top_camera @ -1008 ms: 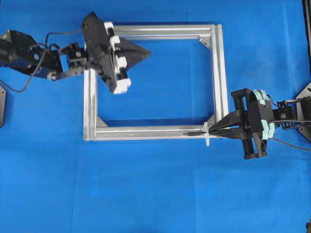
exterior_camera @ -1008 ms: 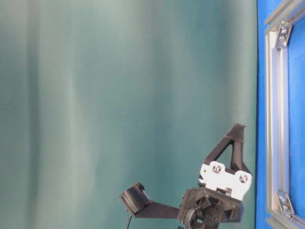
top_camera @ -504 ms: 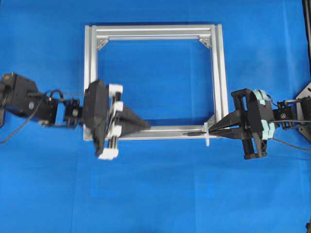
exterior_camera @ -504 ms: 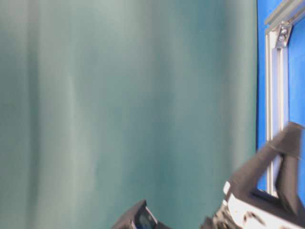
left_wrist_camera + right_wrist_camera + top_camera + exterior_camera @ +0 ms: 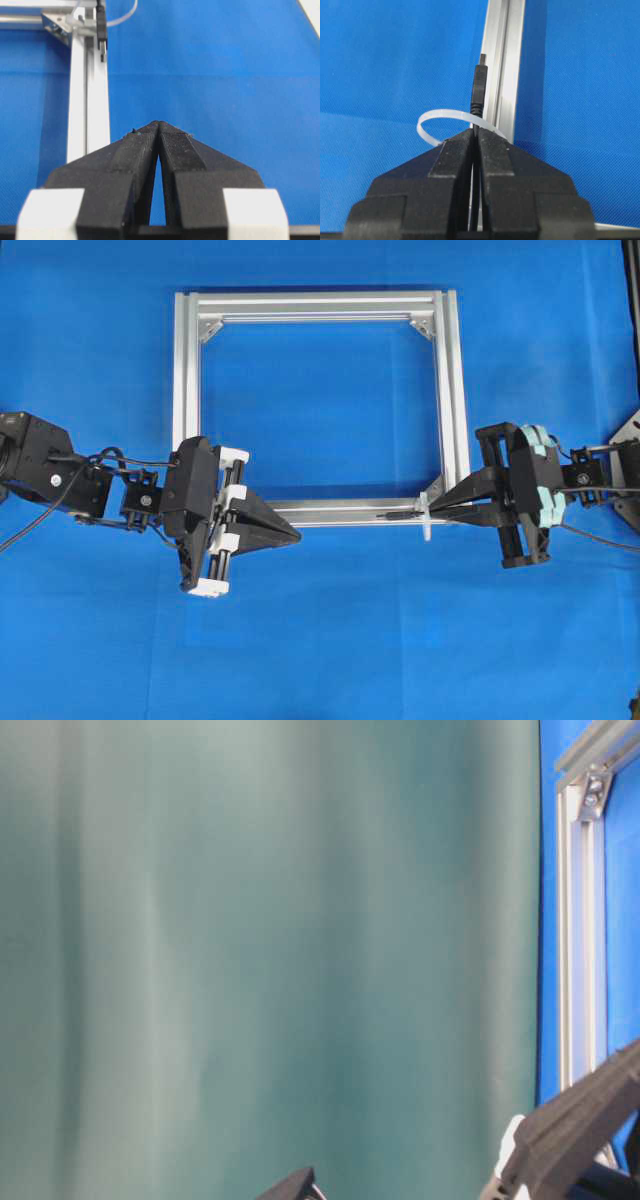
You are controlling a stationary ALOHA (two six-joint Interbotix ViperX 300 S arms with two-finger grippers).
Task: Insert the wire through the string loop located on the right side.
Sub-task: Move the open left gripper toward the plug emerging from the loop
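My right gripper (image 5: 434,510) (image 5: 476,131) is shut on the thin black wire (image 5: 479,90) just behind its plug. The plug (image 5: 398,512) lies along the near bar of the silver frame (image 5: 330,511), pointing left. The white string loop (image 5: 425,518) (image 5: 434,120) stands at that bar's right end. Its band crosses the wire right at my fingertips, and the plug sticks out beyond it. My left gripper (image 5: 298,536) (image 5: 158,123) is shut and empty, hovering by the bar's left end, pointing toward the plug (image 5: 101,35) and the loop (image 5: 122,15).
The square aluminium frame (image 5: 580,920) lies flat on the blue cloth, with grey corner brackets (image 5: 210,330) inside its corners. In the table-level view a teal backdrop fills most of the picture, and a black finger of the left gripper (image 5: 580,1120) shows at the lower right.
The left arm has swung from the frame's far left corner down to its near left corner. The right gripper, the wire and the loop have not moved.
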